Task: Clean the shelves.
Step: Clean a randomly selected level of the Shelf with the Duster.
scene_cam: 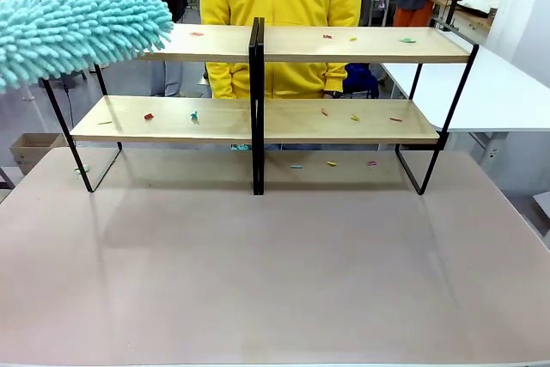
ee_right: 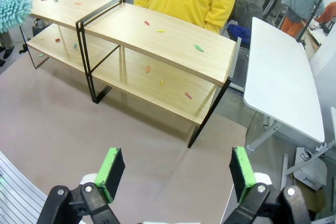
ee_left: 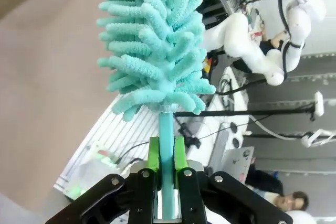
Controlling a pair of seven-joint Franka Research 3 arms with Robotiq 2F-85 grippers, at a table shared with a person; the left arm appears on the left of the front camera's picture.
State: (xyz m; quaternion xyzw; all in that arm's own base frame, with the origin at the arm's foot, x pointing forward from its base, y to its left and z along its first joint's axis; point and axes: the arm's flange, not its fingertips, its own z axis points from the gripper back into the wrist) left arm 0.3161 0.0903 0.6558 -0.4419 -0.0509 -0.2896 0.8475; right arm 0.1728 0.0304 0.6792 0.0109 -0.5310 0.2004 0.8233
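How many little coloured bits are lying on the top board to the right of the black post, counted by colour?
Red scrap: 1
Yellow scrap: 1
Green scrap: 1
Total on the top right board of the shelves: 3

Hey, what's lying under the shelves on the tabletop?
A few small coloured scraps lie on the tabletop beneath the shelves. The lower boards cover whatever lies further back.

Bright even overhead light, faint soft shadows on grey-brown tabletop (scene_cam: 275,281) under the wide two-tier rack of light wooden boards and black frame (scene_cam: 223,122), wrist views bowed at edges.
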